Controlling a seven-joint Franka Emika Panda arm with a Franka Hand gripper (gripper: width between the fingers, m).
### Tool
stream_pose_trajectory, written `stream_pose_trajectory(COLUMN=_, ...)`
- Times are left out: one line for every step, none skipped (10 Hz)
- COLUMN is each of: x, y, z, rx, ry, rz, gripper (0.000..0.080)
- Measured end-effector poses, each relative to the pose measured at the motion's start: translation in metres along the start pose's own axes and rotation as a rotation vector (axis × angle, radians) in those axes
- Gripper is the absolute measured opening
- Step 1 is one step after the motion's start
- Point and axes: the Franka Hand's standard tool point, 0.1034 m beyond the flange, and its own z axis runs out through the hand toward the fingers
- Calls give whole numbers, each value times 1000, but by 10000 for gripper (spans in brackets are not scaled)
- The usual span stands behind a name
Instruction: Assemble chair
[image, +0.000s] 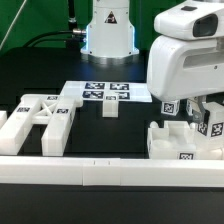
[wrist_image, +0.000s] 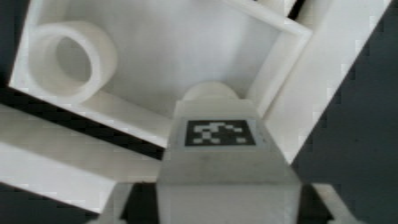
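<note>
My gripper hangs at the exterior view's right, over the chunky white seat block. In the wrist view my gripper is shut on a narrow white tagged chair piece, whose rounded end points at a white chair part with raised walls and a round hole. The held piece shows in the exterior view beside the fingers. An X-braced side frame lies at the left. A small tagged cube stands near the middle.
The marker board lies flat behind the cube. A long low white rail runs along the front. The robot base stands at the back. Another tagged white piece shows just left of the gripper.
</note>
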Motion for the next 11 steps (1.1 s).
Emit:
stream_pose_trajectory(x=2, y=0, z=0, rx=0, ry=3, rz=56, gripper=285)
stream_pose_trajectory(x=2, y=-2, z=0, rx=-3, ry=2, rz=187, gripper=285)
stream_pose_trajectory(x=1, y=-2, z=0, rx=-9, ry=3, rz=287, gripper=285)
stream_pose_trajectory(x=2, y=-2, z=0, rx=-13, ry=14, rz=388, gripper=285)
stream_pose_trajectory(x=2, y=-1, z=0, rx=-12, ry=14, rz=441, gripper=285)
stream_pose_trajectory(x=2, y=-1, z=1, rx=-11, ry=15, rz=498, gripper=285)
stream_pose_trajectory(x=2, y=-1, z=1, rx=-10, ry=15, rz=579, gripper=285)
stream_pose_trajectory(x=2, y=-1, z=1, rx=-10, ry=15, rz=645, gripper=285)
stream_pose_trajectory(x=1, y=0, z=1, rx=-1, ry=14, rz=790, gripper=285)
stream_pose_trajectory(x=1, y=0, z=1, rx=5, ry=12, rz=890, gripper=285)
stream_pose_trajectory(x=0, y=0, z=1, rx=14, ry=9, rz=1083, gripper=285)
